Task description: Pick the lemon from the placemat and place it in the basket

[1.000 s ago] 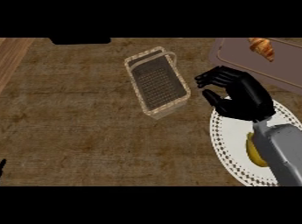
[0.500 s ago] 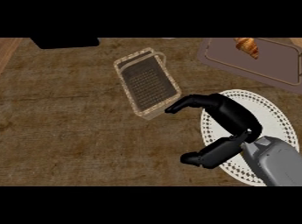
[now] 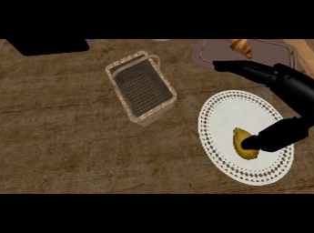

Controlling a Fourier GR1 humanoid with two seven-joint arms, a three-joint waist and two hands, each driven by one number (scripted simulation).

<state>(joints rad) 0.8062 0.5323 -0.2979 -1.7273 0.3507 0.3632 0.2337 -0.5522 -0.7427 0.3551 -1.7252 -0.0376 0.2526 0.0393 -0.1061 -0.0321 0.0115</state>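
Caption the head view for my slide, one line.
Open right hand, one finger at the lemon on the white placemat; basket lies to its left.

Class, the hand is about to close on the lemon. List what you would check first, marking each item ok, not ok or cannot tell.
1. lemon lies on the placemat: ok.
2. right hand is at the lemon, touching it: ok.
3. Fingers curled round the lemon: not ok, they are spread wide.
4. basket stands with its mouth up: ok.
5. counter between placemat and basket is free of things: ok.
6. left hand is out of the way: cannot tell, it is not in view.
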